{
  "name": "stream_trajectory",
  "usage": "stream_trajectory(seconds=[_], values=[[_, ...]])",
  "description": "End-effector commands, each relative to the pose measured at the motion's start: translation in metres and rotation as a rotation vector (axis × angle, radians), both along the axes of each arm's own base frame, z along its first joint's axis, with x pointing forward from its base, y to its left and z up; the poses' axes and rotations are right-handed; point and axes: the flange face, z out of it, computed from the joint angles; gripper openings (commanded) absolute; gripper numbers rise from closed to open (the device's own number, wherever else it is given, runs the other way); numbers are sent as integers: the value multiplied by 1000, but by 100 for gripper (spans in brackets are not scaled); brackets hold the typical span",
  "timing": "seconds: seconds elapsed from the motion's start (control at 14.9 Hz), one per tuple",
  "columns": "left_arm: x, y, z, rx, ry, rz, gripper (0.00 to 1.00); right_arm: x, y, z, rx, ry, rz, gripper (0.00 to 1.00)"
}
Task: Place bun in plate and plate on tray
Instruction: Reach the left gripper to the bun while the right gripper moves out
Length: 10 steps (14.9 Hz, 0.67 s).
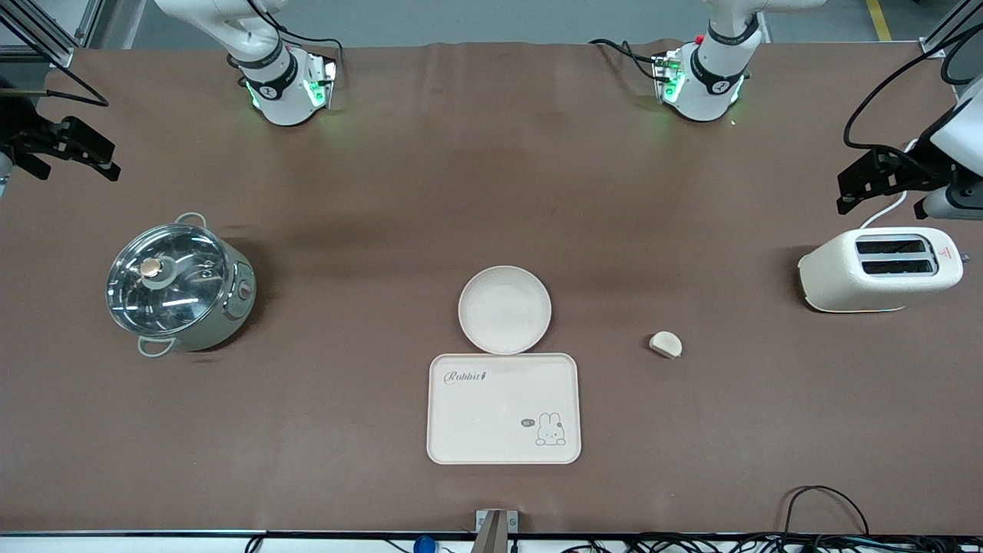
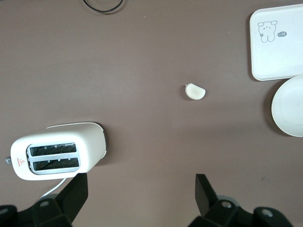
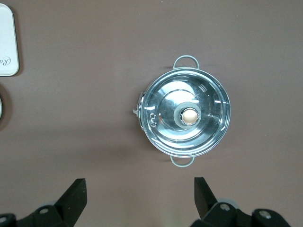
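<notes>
The bun lies on the brown table, beside the tray toward the left arm's end; it also shows in the left wrist view. The round plate is empty and touches the tray's edge that lies farther from the front camera. The tray with "Rabbit" lettering is empty. Plate and tray show in the left wrist view. My left gripper is open and empty, up over the toaster's end of the table. My right gripper is open and empty, up near the pot.
A steel pot with a glass lid stands at the right arm's end. A cream toaster stands at the left arm's end. Cables lie along the table's front edge.
</notes>
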Motion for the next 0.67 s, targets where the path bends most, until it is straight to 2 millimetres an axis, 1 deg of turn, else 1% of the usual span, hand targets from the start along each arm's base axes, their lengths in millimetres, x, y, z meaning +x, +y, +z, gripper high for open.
stream_trajectory(seconds=[0.0,0.13,0.2,0.34,0.47,0.54,0.6], values=[[2,9,6,-4,-4,11,100,0,1,5,-4,-4,-6,100],[2,10,2,1,9,20,100,0,-1,4,-1,-1,-7,100],[1,9,-6,3,40,27,100,1,0,4,4,-4,-7,100],[13,2,-59,15,160,22,100,2,5,5,22,-13,-1,100],[42,-9,-114,3,204,37,100,5,17,8,116,-34,2,100],[58,-16,-138,-13,186,36,100,13,19,0,138,-46,-3,100],[73,-27,-166,-56,184,45,100,33,28,-27,154,-23,2,100]])
